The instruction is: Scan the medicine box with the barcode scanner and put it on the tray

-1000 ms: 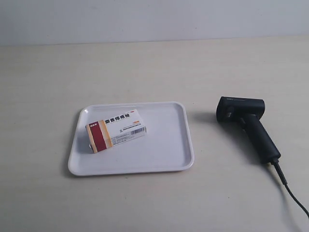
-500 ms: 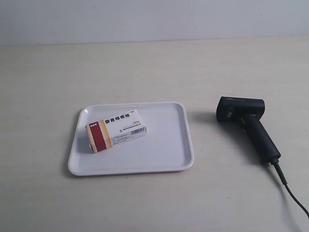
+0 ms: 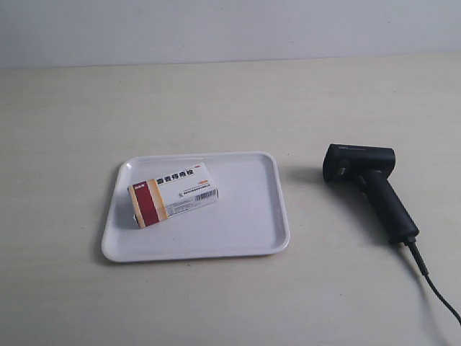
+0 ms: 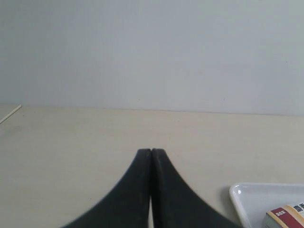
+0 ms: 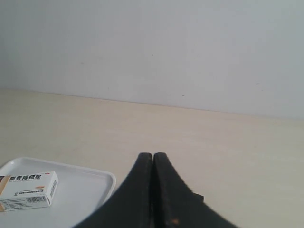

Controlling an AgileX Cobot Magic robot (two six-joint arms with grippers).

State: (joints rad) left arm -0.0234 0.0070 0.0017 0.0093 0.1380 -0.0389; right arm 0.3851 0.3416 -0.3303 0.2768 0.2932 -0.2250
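Note:
The medicine box (image 3: 173,193) lies flat inside the white tray (image 3: 252,216), toward its left half, red band at the near-left end. To the tray's right the black barcode scanner (image 3: 367,186) lies on the table, its cable trailing to the lower right. Neither arm shows in the exterior view. My left gripper (image 4: 151,151) is shut with nothing in it, and a tray corner (image 4: 242,197) and a bit of the box (image 4: 287,216) show beside it. My right gripper (image 5: 153,155) is also shut and holds nothing; the box (image 5: 28,190) on the tray (image 5: 90,183) shows off to its side.
The beige tabletop (image 3: 216,101) runs back to a pale wall (image 3: 230,29). The scanner's black cable (image 3: 436,288) runs off the frame's lower right corner.

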